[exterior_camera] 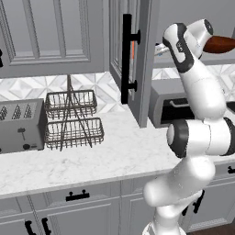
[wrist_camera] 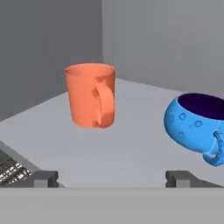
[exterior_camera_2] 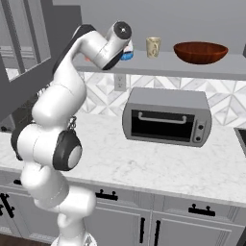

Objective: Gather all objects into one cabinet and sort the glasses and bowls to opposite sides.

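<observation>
On the cabinet's grey shelf (wrist_camera: 127,148) an orange cup (wrist_camera: 89,95) stands upright to the left, handle towards me. A squat bright-blue cup (wrist_camera: 197,124) with a dark inside sits to the right, and the two are apart. My gripper (wrist_camera: 111,178) hovers just in front of them, open, with nothing between its fingertips (wrist_camera: 43,178). In the right base view the hand hides most of the blue cup (exterior_camera_2: 128,55). Further right on the shelf (exterior_camera_2: 158,65) stand a beige mug (exterior_camera_2: 153,46) and the wide red-brown bowl (exterior_camera_2: 200,52).
The cabinet door (exterior_camera: 142,59) with its black bar handle (exterior_camera: 126,59) stands open to the left of the arm. Below the shelf a toaster oven (exterior_camera_2: 167,116) sits on the marble counter (exterior_camera: 114,156). A wire basket rack (exterior_camera: 71,119) and a toaster (exterior_camera: 20,125) stand further left.
</observation>
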